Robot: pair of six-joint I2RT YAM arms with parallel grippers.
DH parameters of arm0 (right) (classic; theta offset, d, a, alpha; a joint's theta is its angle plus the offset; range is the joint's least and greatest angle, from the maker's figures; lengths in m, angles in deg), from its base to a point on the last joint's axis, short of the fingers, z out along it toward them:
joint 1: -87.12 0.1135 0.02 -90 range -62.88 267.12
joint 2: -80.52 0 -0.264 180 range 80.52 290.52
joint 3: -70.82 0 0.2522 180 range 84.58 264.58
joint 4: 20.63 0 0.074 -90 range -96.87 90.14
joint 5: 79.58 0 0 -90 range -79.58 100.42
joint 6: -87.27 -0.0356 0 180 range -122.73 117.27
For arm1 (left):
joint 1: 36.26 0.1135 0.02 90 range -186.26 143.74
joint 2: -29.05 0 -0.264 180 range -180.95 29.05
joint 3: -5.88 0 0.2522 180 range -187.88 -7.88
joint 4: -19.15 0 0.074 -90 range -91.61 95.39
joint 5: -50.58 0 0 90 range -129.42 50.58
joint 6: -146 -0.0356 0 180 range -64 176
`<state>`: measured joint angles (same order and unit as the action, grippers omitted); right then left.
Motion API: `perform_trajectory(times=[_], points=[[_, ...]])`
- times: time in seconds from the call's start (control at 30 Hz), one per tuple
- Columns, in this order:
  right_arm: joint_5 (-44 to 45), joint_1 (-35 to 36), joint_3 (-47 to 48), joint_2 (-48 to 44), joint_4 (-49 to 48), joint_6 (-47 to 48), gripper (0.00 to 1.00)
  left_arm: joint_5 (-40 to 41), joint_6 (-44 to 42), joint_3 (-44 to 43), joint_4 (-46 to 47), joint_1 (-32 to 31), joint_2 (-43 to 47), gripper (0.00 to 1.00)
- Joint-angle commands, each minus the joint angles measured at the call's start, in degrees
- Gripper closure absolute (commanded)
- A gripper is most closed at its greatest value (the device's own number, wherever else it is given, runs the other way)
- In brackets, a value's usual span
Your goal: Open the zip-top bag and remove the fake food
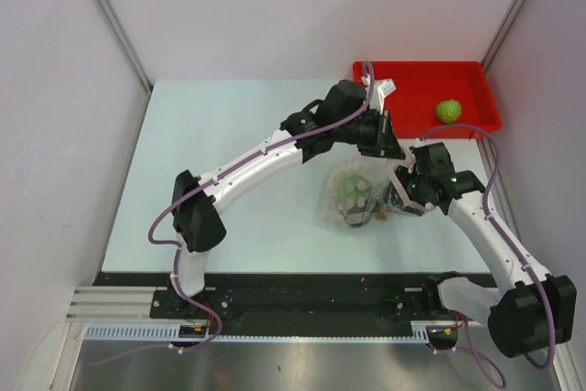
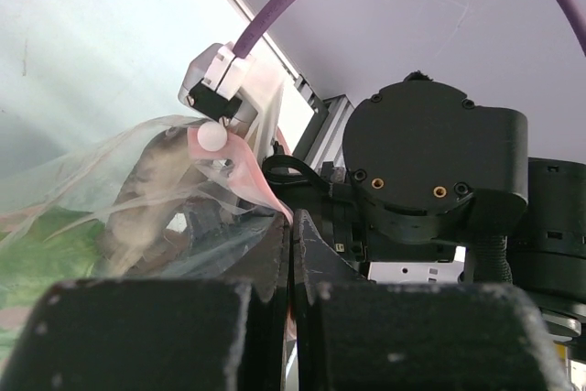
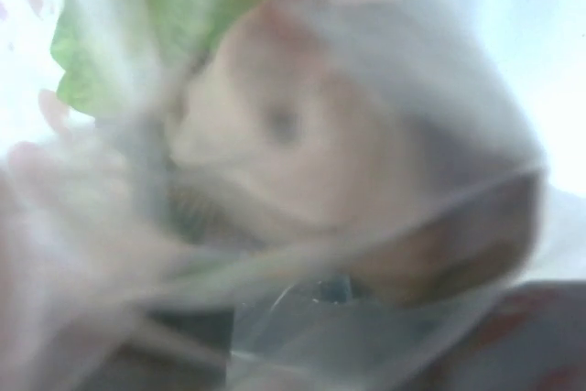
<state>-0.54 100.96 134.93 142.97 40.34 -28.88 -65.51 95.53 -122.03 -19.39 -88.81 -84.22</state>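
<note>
At the near edge of the table (image 1: 229, 135) the two arm bases are being shown side by side, with both arms reaching inward toward the middle-right of the surface. Just beyond them the zip-top bag (image 1: 352, 191) is being held between the two tools, crumpled, with green and brownish pieces showing through the clear plastic; whether its bottom is touching the table cannot be told. The right gripper (image 1: 400, 191) is being set right against the bag's right side. Its jaws are partly open, and its own camera is being covered by blurred plastic film. Through that film the lettuce-like piece (image 3: 137, 16) is being shown at upper left and the fish (image 3: 302, 144) just beside it at the centre, both inside the bag. Farther on, the left gripper (image 1: 383, 146) is being positioned at the bag's far upper edge, its fingers (image 2: 165, 336) pressed together and pinching the pinkish-red zip strip (image 2: 252, 171) of the mouth. In the left wrist view the grey fish (image 2: 151, 194) is being shown inside the bag, just below that strip. At the far right corner the red tray (image 1: 417, 72) is lying just beyond the bag, and the light green round fruit (image 1: 448, 112) is resting in it near its right end.
</note>
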Motion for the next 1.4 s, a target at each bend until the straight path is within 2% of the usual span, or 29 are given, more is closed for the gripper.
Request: perform_trajectory(times=[0.0, 0.03, 0.1, 0.13, 0.23, 0.4, 0.83, 1.0, 1.2, 1.33, 1.37], points=[[1.6, 0.3, -0.9, -0.5, 0.4, -0.5, 0.64, -0.1, 0.7, -1.5, 5.6, 0.9, 3.3, 1.0], [1.6, 0.3, -0.8, -1.5, 0.3, -0.9, 0.71, -0.2, 0.7, -1.3, 5.7, 0.9, 3.2, 1.0], [1.1, 0.3, -0.7, -2.9, 0.2, -1.5, 0.78, 0.2, 0.5, -0.6, 5.8, 0.9, 3.3, 1.0], [1.0, 0.3, -0.6, -3.7, 0.3, -2.3, 0.86, 0.2, 0.5, 0.0, 5.9, 0.9, 3.4, 1.0], [0.6, 0.1, 0.3, -6.7, 0.1, -3.4, 0.99, 0.3, 0.2, 1.4, 6.1, 0.9, 3.4, 1.0], [0.1, -1.3, 3.7, -9.7, -0.5, -5.1, 1.0, 0.2, -0.3, 3.3, 6.1, 0.8, 3.4, 1.0], [-2.5, -10.3, 17.4, -16.0, 7.8, -3.8, 1.0, 0.7, -1.7, 5.0, 5.5, 0.8, 3.9, 1.0], [-1.8, -12.3, 22.8, -17.4, 7.9, -2.6, 1.0, 1.0, -3.2, 5.3, 4.1, 0.8, 4.4, 1.0], [6.0, -12.9, 28.8, -12.0, 3.6, -4.3, 1.0, 0.8, -3.8, 6.0, 3.8, 0.8, 4.6, 1.0], [10.9, -13.4, 36.4, -3.6, -0.2, -7.1, 1.0, 0.9, -4.0, 5.8, 4.6, 0.8, 4.2, 1.0], [12.5, -13.4, 38.1, 0.9, -0.3, -7.2, 1.0, 0.9, -3.9, 5.4, 4.8, 0.8, 4.0, 1.0]])
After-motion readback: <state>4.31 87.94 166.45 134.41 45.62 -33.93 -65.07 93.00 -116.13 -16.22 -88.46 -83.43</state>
